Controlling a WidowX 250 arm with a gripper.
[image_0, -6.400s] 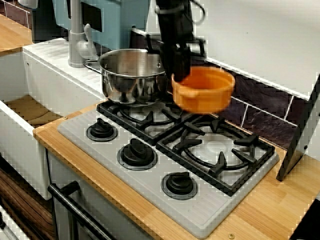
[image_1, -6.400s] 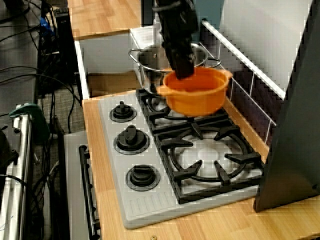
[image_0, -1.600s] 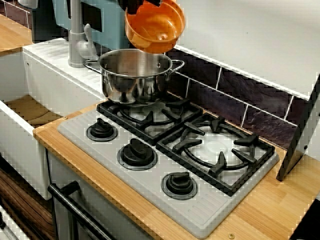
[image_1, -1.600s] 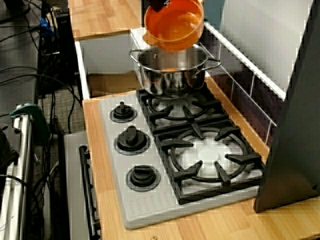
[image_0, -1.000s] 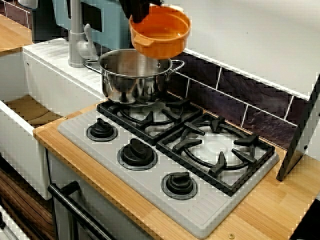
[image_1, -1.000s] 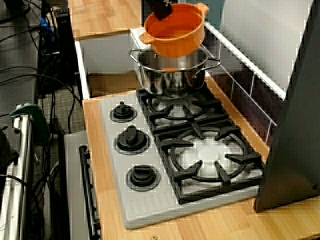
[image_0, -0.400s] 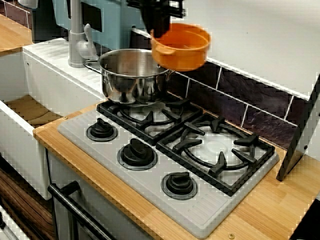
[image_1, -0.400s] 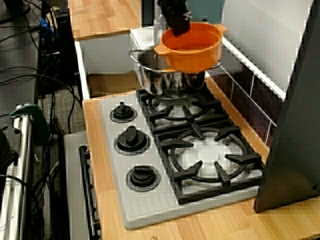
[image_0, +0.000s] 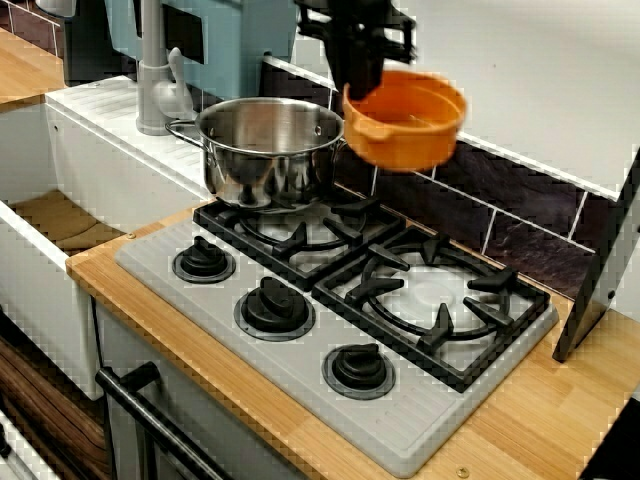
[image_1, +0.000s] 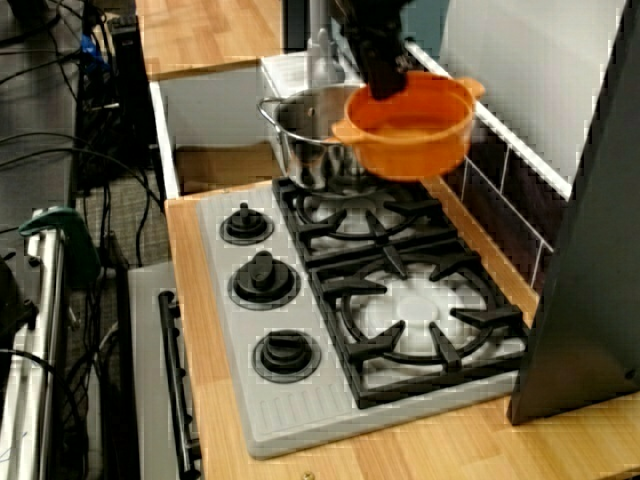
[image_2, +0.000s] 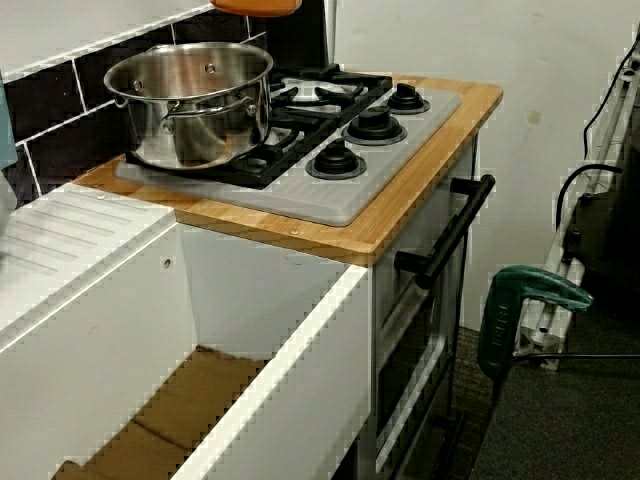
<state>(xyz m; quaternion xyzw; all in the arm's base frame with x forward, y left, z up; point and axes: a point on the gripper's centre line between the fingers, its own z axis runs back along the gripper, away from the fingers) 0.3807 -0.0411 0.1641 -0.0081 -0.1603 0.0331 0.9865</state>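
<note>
- Wood makes the counter (image_0: 250, 400), and a grey stove top (image_0: 400, 425) lies flat in it.
- Three black knobs (image_0: 274, 305) sit in a row at the front edge, where a hand can get to them without going over the burners.
- Behind the knobs are two black grates. The right grate (image_0: 432, 300) is a ring of bars made to carry a pot.
- A shiny steel pot (image_0: 270, 150) stands upright on the left grate, the one beside the white sink (image_0: 60, 215). Its flat bottom rests on the bars, so it sits steady.
- The orange bowl (image_0: 405, 120) is up in the air, just to the right of the steel pot and close to the wall. In the view from the sink end, only its bottom (image_2: 255, 5) shows at the top edge, well above the pot.
- The black claw (image_0: 362, 90) comes down from above and pinches the bowl's rim on one side. I think this grip keeps the bowl almost level, with its open side up.
- Dark tiles (image_0: 520, 215) cover the wall behind the stove.
- A grey tap (image_0: 150, 70) stands at the back by the sink.
</note>
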